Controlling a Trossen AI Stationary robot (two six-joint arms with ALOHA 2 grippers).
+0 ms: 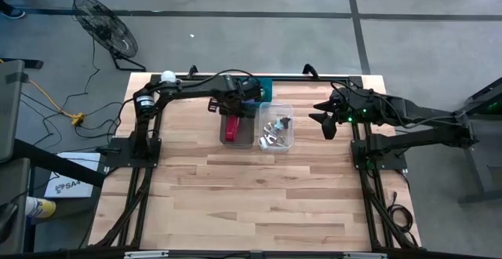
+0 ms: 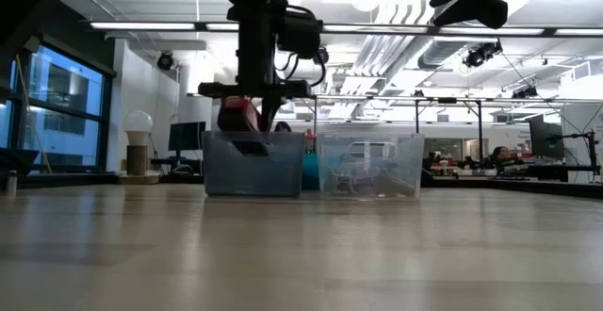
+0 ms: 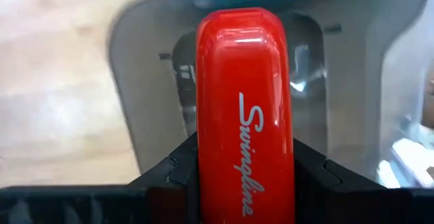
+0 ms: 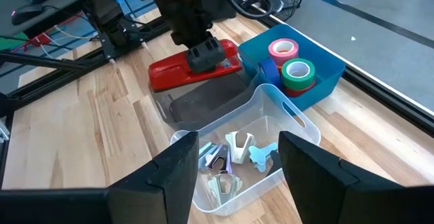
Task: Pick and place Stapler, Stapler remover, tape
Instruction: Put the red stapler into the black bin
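**Stapler held over its bin; remover and tape bins already stocked**

Reference landmark: the grey bin [image 4: 203, 105], a translucent, round-cornered plastic tub near the far edge of the table [image 1: 251, 204], a pale butcher-block top of jointed wood strips.

Progress. The stapler [image 4: 193, 66] is clamped in the left gripper [image 3: 244, 183], whose dark fingers press on both flanks near one end. It hangs directly above the grey bin, tilted, and has not yet been set down; the bin beneath looks bare. In my judgement this placement is the step in hand, with only lowering and letting go outstanding for this item.

Beside the grey bin stands the clear bin [image 4: 298, 125], thin-walled and see-through, with a slotted handle. It holds several staple removers [image 4: 237, 153], small clawed pieces in metal and pale plastic, loosely heaped. Behind the grey bin, touching both, sits the blue bin [image 4: 325, 64], opaque, holding tape rolls [image 4: 291, 64]: a pink one, a green one and part of a blue one, each a ring with a pale core. Whether more items wait elsewhere I cannot tell.

The right gripper [image 4: 234, 166] hovers well out from the clear bin's outer side, fingers parted and holding nothing.

Stapler finish: glossy red shell, rounded nose, long bar shape, silver script lettering.
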